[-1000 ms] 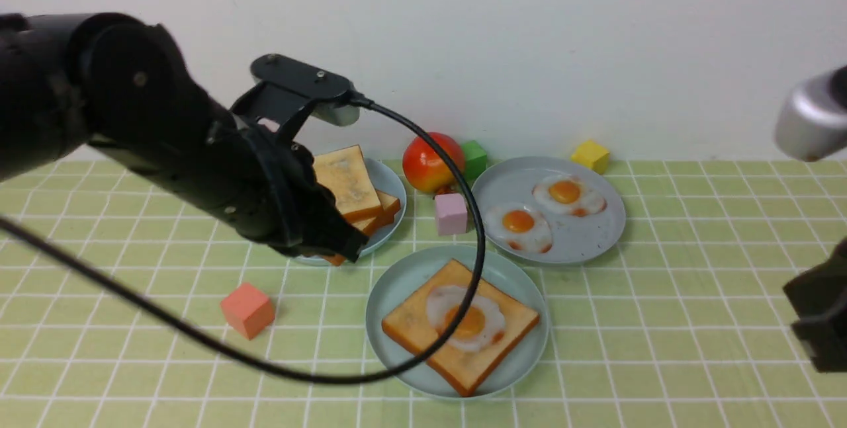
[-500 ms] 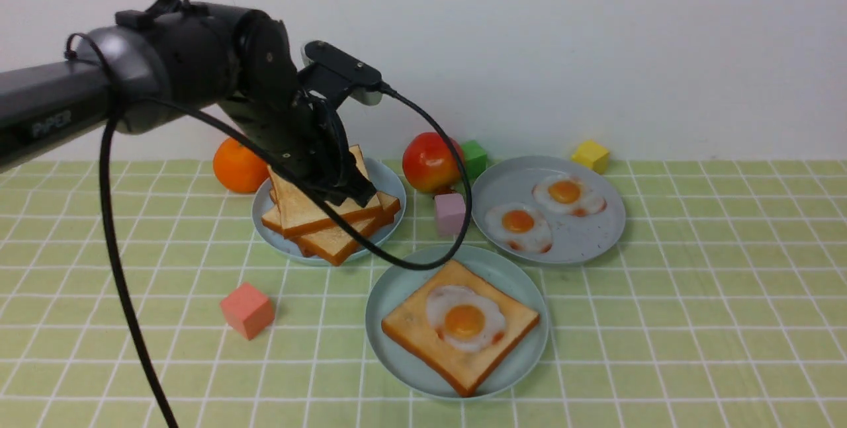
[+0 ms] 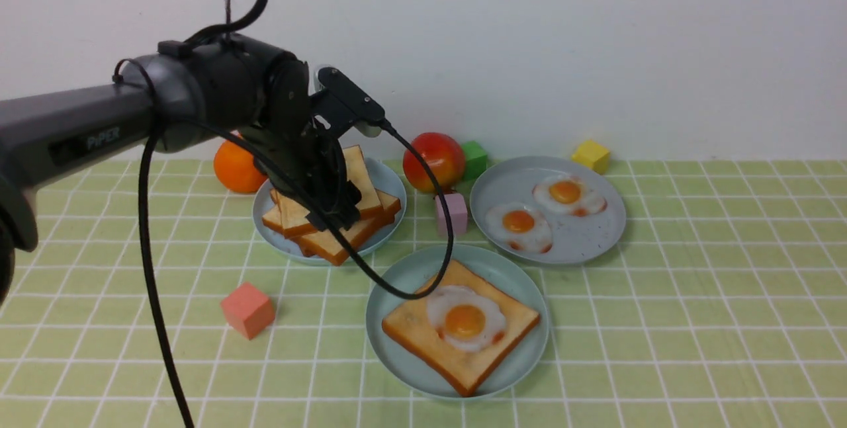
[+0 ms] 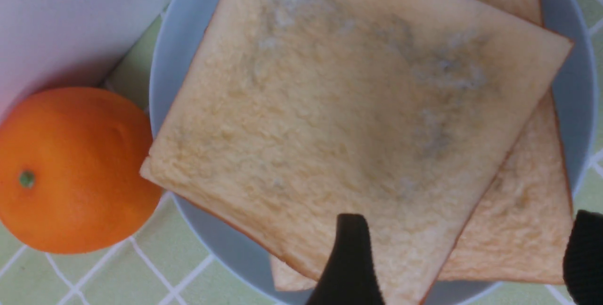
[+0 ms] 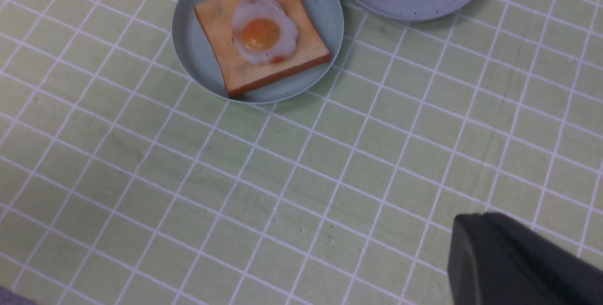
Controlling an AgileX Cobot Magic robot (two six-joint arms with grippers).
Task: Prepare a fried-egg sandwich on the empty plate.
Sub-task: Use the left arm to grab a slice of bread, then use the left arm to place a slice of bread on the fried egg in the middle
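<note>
The left gripper (image 3: 339,215) hangs over the toast stack (image 3: 370,198) on the light blue plate (image 3: 392,184), left of centre in the front frame. Its two black fingers (image 4: 349,258) stand wide apart and grip nothing. In the left wrist view, one finger overlaps the near edge of the top slice (image 4: 348,107), and the other sits out past the edge of the slice beneath. Whether either finger touches the bread cannot be told.

The sandwich is half built. A bottom slice (image 3: 410,330) lies flat on the mint plate (image 3: 397,282), low in the centre of the front frame, with a fried egg (image 3: 464,319) on it and no lid. That plate sits down and to the right of the open claw, near it and beside the stack's plate.

The toast is square, so no long axis governs the grasp, which likely turns on pinching the top slice by its near edge. The left arm is plainly the closer one. The right gripper (image 5: 518,258) is out of the front frame. Only a dark corner of it shows in the right wrist view, well back from the plates, and it is closed.
</note>
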